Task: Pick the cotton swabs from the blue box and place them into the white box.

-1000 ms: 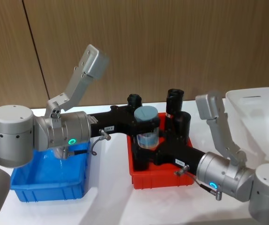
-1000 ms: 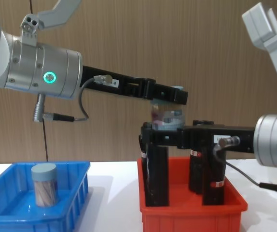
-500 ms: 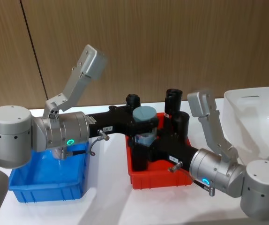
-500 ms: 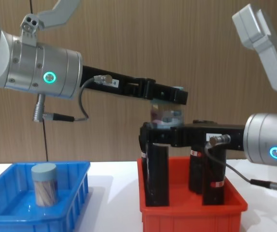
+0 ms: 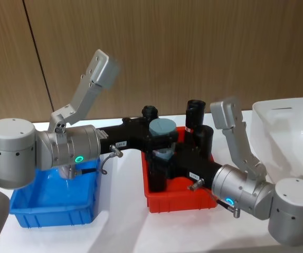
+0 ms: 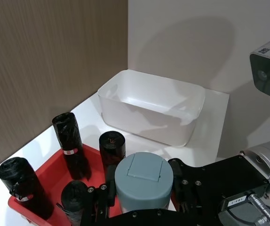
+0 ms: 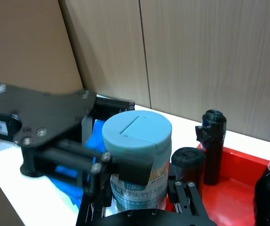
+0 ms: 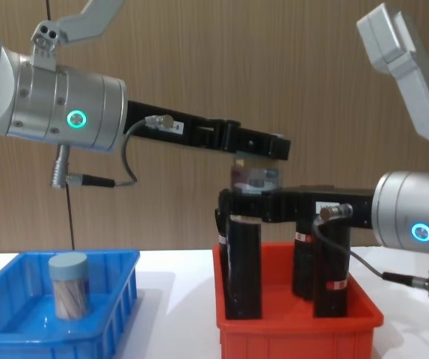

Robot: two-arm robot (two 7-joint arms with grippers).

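A cotton swabs jar (image 5: 163, 138) with a pale blue-grey lid hangs above the red bin. My left gripper (image 5: 160, 136) is shut on it just under the lid (image 7: 137, 136). My right gripper (image 8: 255, 203) comes in from the right, shut on the jar, with its jaws on either side of the jar's lower body (image 8: 256, 179), which they partly hide. A second cotton swabs jar (image 8: 69, 284) stands upright in the blue box (image 8: 117, 288) at the left. At the far right sits the white box (image 5: 299, 132), empty in the left wrist view (image 6: 172, 127).
The red bin (image 8: 297, 329) between the two boxes holds several tall black bottles (image 8: 242, 262), directly under the held jar. A wooden wall stands close behind the table. My right arm's elbow (image 5: 246, 190) lies between the red bin and the white box.
My right arm has shifted left and its gripper has slid in around the lower part of the held jar. The left arm and the jar have stayed nearly still.
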